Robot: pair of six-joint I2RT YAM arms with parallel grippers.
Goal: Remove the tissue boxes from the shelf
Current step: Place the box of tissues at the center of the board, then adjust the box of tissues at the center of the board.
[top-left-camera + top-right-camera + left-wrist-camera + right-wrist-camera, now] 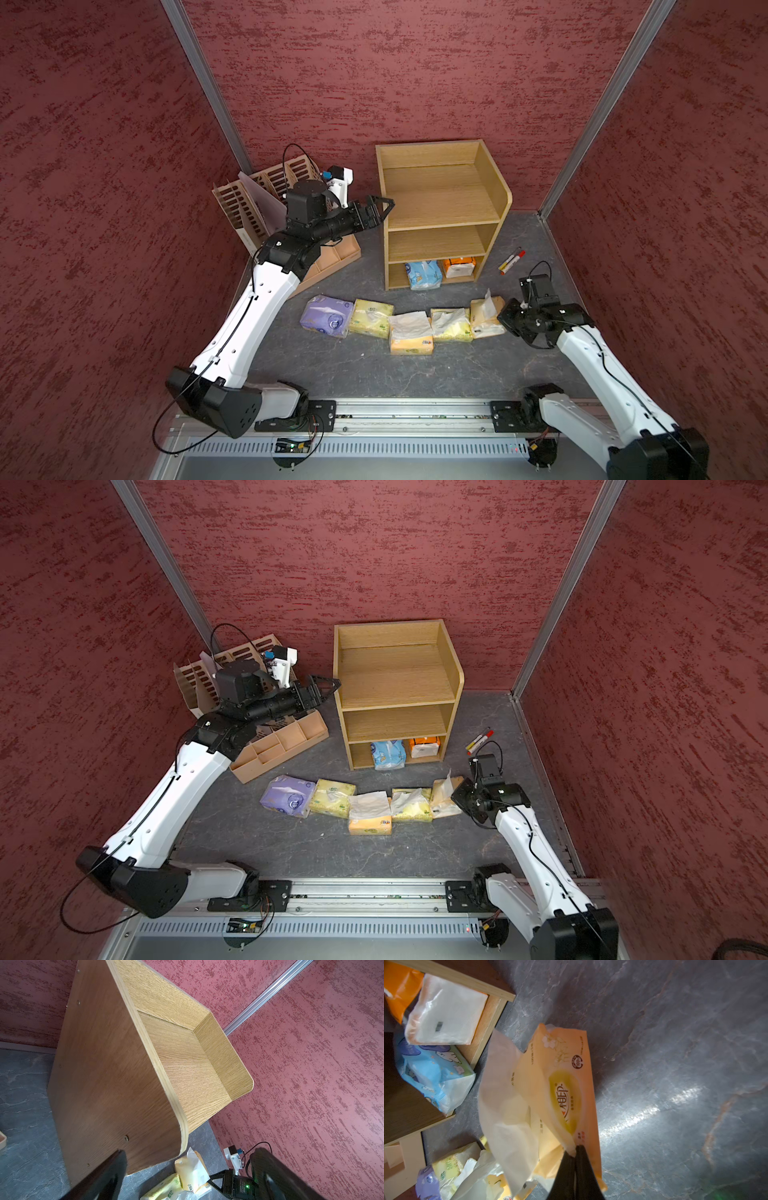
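Cream tissue pack pinched in R gripper; L gripper wide, by shelf.

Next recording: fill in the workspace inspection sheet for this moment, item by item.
Surface: dark grey marbled tabletop, no damage seen.
Job's things: shelf has its top and middle tiers bare; blue pack and bright orange pack sit in the bottom tier. In a row in front: purple pack, yellow-green pack, orange-yellow pack, second yellow-green pack, cream pack.
Clutter: beige slotted organizer beside the shelf; two markers on its other side.
Hands: left hand open, empty, by the shelf's side panel; right hand shut on the cream pack's wrapper.
Cables: black cables run along both arms; no snag seen.
Surroundings: dark red walls; metal rail at the front.
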